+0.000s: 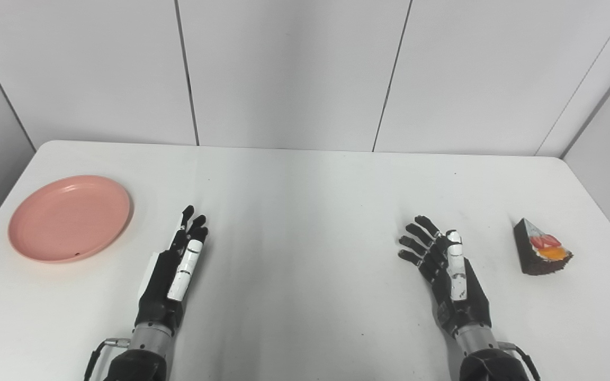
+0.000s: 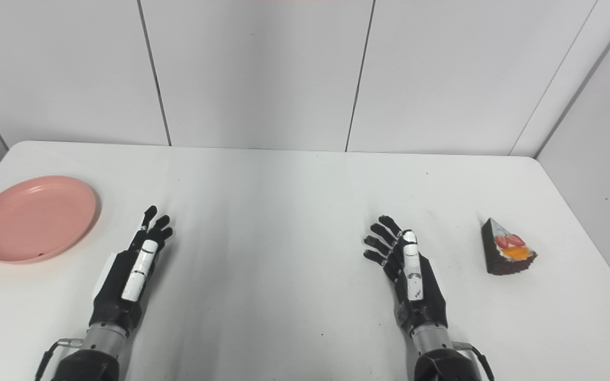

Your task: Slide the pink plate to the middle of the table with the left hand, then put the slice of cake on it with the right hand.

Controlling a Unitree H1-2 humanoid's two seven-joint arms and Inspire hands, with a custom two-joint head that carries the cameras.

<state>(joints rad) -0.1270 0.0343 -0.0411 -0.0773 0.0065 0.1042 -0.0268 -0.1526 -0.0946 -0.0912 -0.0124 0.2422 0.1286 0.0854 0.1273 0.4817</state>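
Both hands, left hand and right hand, lie empty with fingers apart; a clumsy push could send the pink plate off the table's left edge

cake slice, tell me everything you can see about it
The slice of cake is a wedge with dark brown, chocolate-looking sides and a pale top carrying a red strawberry piece and an orange fruit piece. It looks like a model rather than real food, though that cannot be confirmed. It sits upright on the white table near the right edge, its narrow tip pointing away from the robot. Nothing touches it: the right hand is open, apart from it on its left.
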